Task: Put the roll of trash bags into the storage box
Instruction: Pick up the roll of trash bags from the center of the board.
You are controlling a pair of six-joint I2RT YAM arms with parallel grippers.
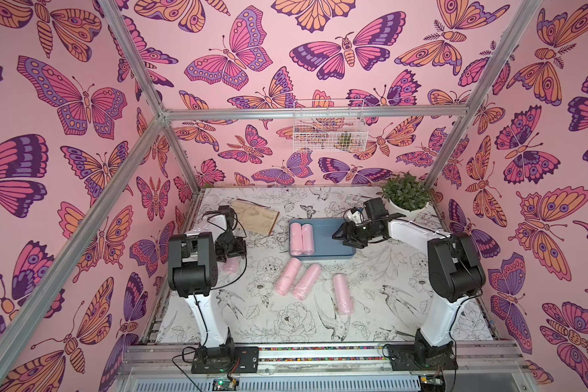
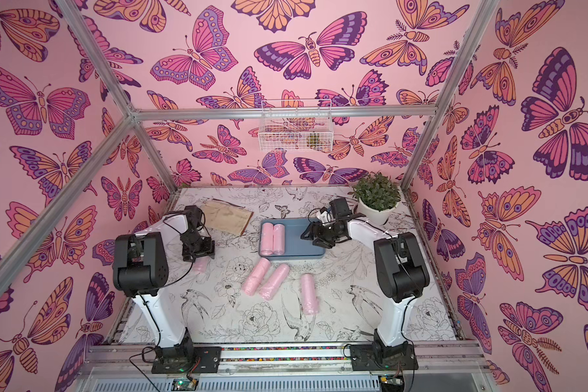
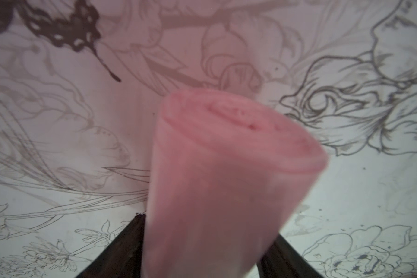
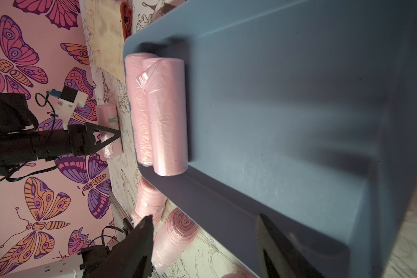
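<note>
On the flower-printed table [image 1: 286,322], well left of the storage box [image 1: 324,245], the left gripper [image 3: 208,231] flanks a pink roll [image 3: 226,156], pinched or not I cannot tell, so it may slip, and the spread, empty right gripper [image 4: 205,216] over the box could block it.

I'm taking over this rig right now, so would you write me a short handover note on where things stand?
Left gripper: set around a roll lying on the table; grip unclear.
Right gripper: open, empty, over the box.
Done: two rolls lie side by side in the box.
To do: that roll plus three loose rolls on the table in front of the box.
</note>
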